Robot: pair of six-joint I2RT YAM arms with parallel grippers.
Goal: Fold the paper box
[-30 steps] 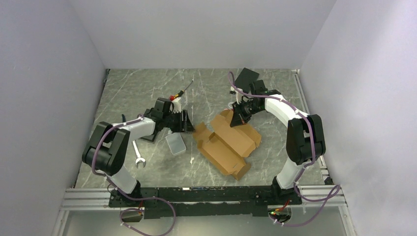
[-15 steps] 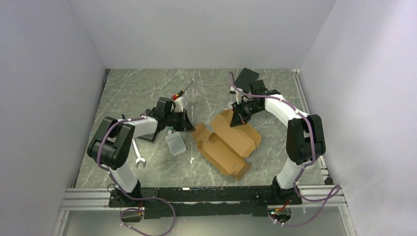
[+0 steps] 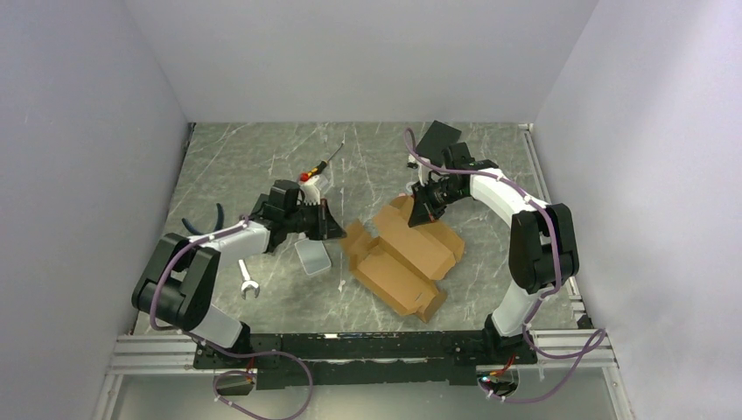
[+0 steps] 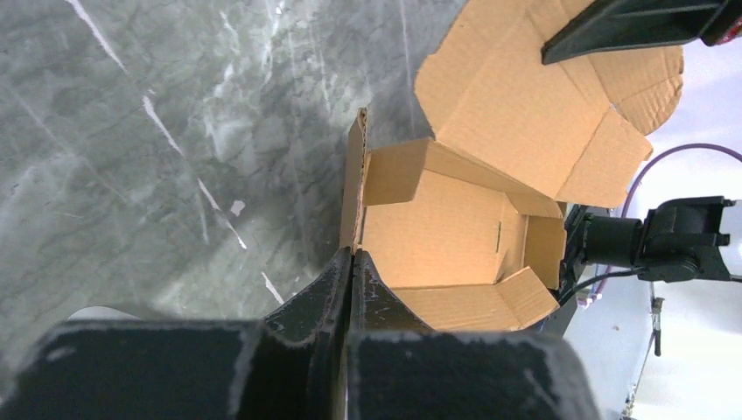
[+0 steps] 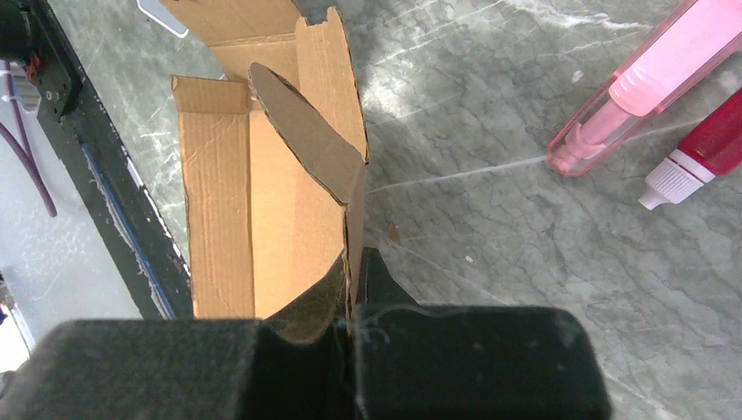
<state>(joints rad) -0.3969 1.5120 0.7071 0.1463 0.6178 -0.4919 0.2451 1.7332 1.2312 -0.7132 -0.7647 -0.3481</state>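
Tan-brown corrugated cardboard, the half-formed paper box (image 3: 402,258) lies mid-table on the grey marbled tabletop (image 3: 254,157), between both arms, flaps splayed out. Over on one side, the left gripper (image 3: 336,225) is pinched tight on the thin upright edge of the box's near wall; the wrist view has its black fingers (image 4: 376,289) pressed together on that cardboard. Across the way, the right gripper (image 3: 420,210) is clamped too, nipping the edge of the far flap. A small clear rectangular plastic container sits just beside the left gripper. A silver wrench (image 3: 247,282) lies nearer the bases. A pink plastic bottle (image 5: 647,79) lies beyond the right wrist.
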